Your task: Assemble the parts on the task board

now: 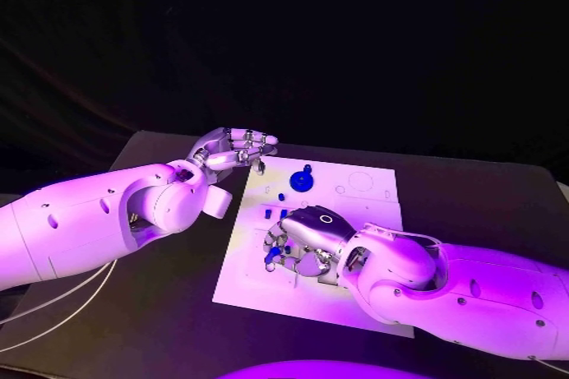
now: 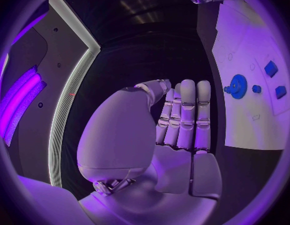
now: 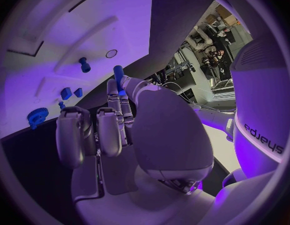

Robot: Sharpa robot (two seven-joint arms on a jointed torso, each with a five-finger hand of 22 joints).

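Left hand: we saw the left hand (image 1: pixel 233 151) raised at the far left corner of the task board (image 1: pixel 367 305), its arm reaching in across the surface (image 1: pixel 154 313). In its wrist view the fingers (image 2: pixel 185 117) stood straight and side by side with the thumb folded across them; it held nothing.
Right hand: we saw the right hand (image 1: pixel 306 239) palm-down over the board's middle, fingers curled. In its wrist view a blue peg (image 3: pixel 119 77) was pinched at the fingertips (image 3: pixel 114 92), standing upright.
Task board: it lay flat in the middle of the black surface.
Parts: we noted a blue gear (image 1: pixel 303 181) on the board's far part, and small blue blocks (image 1: pixel 279 212) between the gear and the right hand.
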